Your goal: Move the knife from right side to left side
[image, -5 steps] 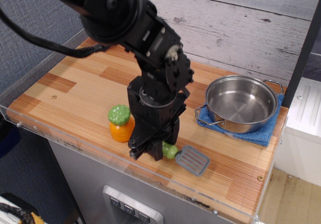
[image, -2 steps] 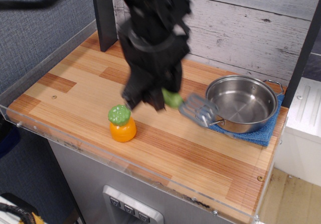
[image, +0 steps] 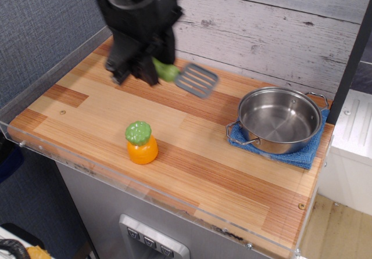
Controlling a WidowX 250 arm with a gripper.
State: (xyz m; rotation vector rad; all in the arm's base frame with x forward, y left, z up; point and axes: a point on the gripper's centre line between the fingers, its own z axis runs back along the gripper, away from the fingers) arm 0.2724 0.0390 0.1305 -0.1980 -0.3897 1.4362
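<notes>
The knife [image: 189, 77] has a light-green handle and a grey slotted head. My black gripper [image: 139, 70] is shut on its handle and holds it in the air above the back left part of the wooden tabletop [image: 192, 154]. The grey head sticks out to the right of the gripper, level and clear of the table. The fingers cover most of the handle.
An orange toy with a green top [image: 141, 142] stands near the front edge. A steel pot [image: 279, 119] sits on a blue cloth [image: 302, 154] at the right. A clear rim runs along the table's front and left edges. A grey plank wall is behind.
The gripper lifted the knife from the front of the table beside the orange toy and carried it up and to the back left. The toy and the pot have not moved.
</notes>
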